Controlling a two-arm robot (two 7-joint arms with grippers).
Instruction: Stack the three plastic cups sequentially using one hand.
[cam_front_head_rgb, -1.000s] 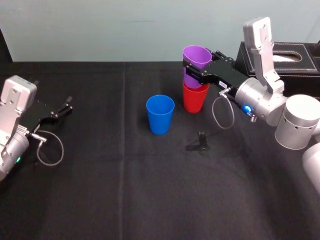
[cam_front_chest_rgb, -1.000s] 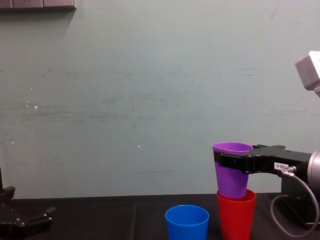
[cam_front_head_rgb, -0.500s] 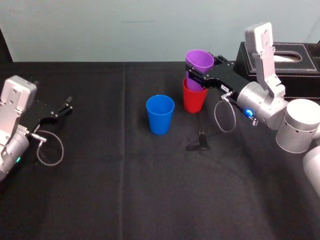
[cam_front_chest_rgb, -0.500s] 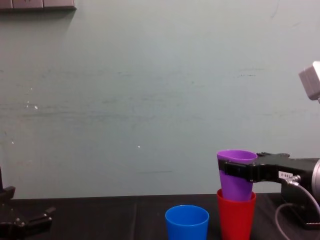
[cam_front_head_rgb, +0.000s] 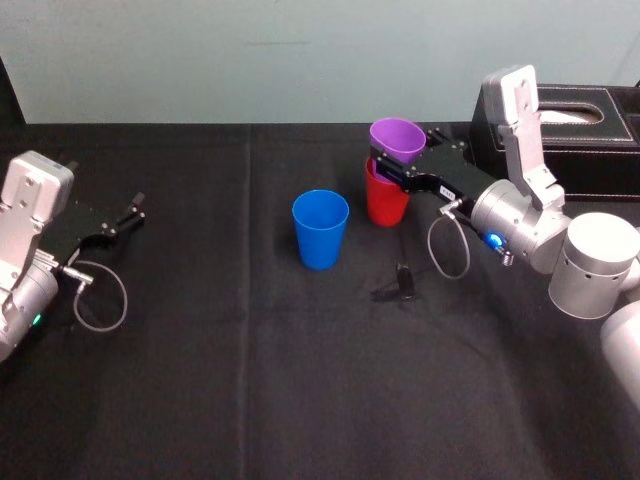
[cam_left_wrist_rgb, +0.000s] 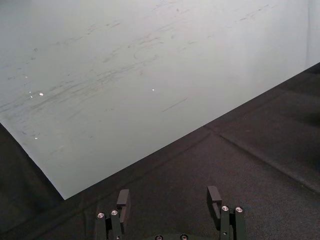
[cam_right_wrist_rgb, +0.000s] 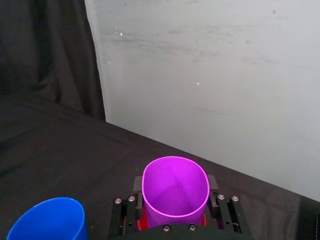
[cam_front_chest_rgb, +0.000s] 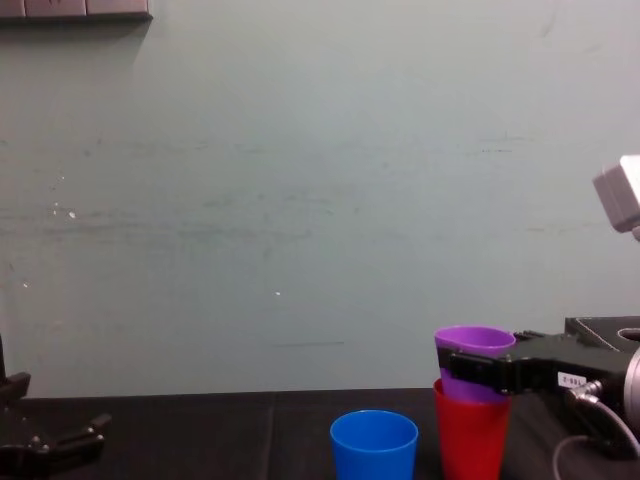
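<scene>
Head view: a black cloth (cam_front_head_rgb: 250, 380) covers the table, creased in a grid, with a pale scuffed wall (cam_front_head_rgb: 250, 60) behind. The red cup (cam_front_head_rgb: 384, 207) stands upright toward the back of the cloth. The purple cup (cam_front_head_rgb: 397, 138) sits nested in the red cup's mouth, its rim well above the red rim. The right gripper (cam_front_head_rgb: 401, 160) is clamped on the purple cup just under its rim, one finger on each side. The blue cup (cam_front_head_rgb: 320, 230) stands alone, upright and empty, near the red cup on the robot's left and a little nearer the robot. A black box (cam_front_head_rgb: 590, 130) lies beyond the red cup on the right. A small black object (cam_front_head_rgb: 403, 282) rests on the cloth in front of the red cup, under a grey cable loop (cam_front_head_rgb: 447, 250). The left gripper (cam_front_head_rgb: 133, 212) is parked far to the left of the red cup, low over the cloth. Left wrist view: its two fingers stand spread with nothing between them, above bare cloth and wall. Right wrist view: this one looks straight down the purple cup's hollow, with a sliver of red rim beneath and the fingers tight against the purple wall. It also shows a dark curtain (cam_right_wrist_rgb: 45, 60) at the wall's edge. Chest view: from the side, a band of purple shows between the gripper and the red rim, and the blue cup's rim sits lower than the red rim.
</scene>
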